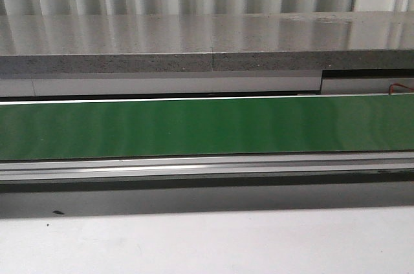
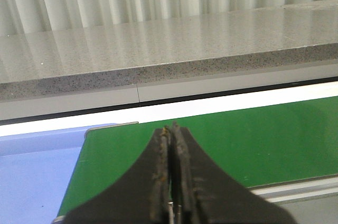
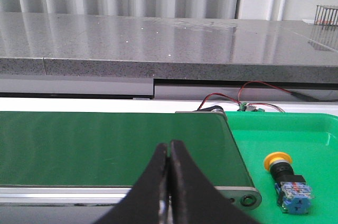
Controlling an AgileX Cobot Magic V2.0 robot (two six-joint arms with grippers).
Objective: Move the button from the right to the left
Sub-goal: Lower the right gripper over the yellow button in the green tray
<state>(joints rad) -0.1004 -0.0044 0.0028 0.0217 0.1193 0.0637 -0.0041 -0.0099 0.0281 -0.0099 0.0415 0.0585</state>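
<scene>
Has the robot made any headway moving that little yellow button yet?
Nothing looks done. The button lies on the green tray beside the conveyor belt's end, untouched. Neither arm holds anything: the right gripper and left gripper have their jaws shut, empty. Grasping, carrying and placing all remain.

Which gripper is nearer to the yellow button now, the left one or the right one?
Right. The right gripper hovers in front of the green belt's end, beside the green tray where the button lies. The left gripper is at the belt's opposite end; its camera shows no button.
</scene>
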